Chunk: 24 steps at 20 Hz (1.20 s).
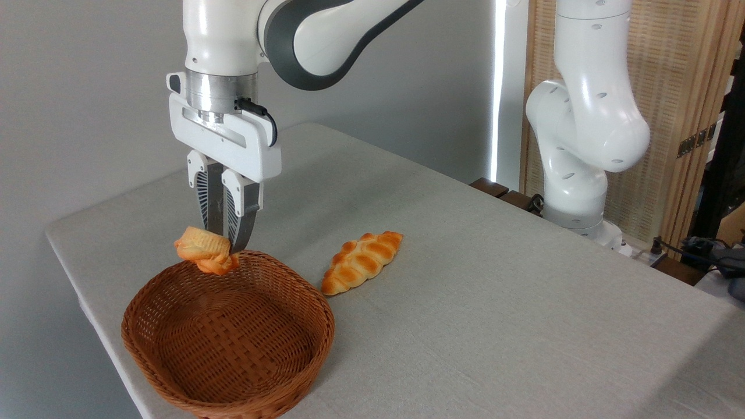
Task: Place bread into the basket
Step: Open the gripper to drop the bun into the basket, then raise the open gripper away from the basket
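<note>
The end effector (224,244) pinches the bread (202,249) narrowly over the basket (233,372) rim at 12 o'clock; released here, it may bounce onto the worktop (495,291).

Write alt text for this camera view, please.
A white robot arm's gripper holds a small knotted bun above the far rim of an empty wicker basket; a braided loaf lies on the grey table beside it.

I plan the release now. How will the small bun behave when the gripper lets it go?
The bun hangs at the far rim of the basket, so it may catch the rim. Its lumpy shape probably stops it rolling far. It looks pinched by the gripper, so likely soft and light.
</note>
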Tool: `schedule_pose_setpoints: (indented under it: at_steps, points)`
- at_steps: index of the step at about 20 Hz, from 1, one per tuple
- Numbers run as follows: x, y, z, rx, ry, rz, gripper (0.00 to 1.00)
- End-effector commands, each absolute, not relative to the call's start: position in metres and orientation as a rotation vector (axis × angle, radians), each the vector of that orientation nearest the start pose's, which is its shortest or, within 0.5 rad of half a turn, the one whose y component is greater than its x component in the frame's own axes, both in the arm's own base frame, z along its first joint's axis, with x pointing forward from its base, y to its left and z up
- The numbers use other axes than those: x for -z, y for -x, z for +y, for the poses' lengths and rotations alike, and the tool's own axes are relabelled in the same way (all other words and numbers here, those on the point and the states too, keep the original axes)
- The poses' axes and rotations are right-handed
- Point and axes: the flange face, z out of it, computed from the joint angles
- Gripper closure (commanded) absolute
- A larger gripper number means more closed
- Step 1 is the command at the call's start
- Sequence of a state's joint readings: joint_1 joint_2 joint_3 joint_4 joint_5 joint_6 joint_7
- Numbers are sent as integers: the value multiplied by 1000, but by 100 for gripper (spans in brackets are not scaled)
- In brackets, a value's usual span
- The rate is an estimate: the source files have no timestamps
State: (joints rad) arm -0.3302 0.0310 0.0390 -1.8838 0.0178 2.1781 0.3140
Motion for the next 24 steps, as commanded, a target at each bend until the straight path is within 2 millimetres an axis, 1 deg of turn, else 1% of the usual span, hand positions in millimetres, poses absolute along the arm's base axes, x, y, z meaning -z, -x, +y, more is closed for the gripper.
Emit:
schedule_pose_setpoints:
  at_steps: [1, 9, 14, 17, 18, 20, 21, 24]
  points:
    - [-522, -572, -171, 441, 2924, 958, 0]
    - [-525, -570, -169, 439, 2928, 952, 0]
    - [-538, -564, -165, 437, 2930, 946, 0]
    - [-541, -561, -164, 403, 2931, 957, 0]
    - [-542, -559, -162, 374, 2924, 982, 0]
    - [-555, -555, -151, 345, 2916, 1028, 0]
    - [-558, -552, -147, 302, 2901, 1083, 0]
    - [-575, -543, -143, 210, 2855, 1234, 0]
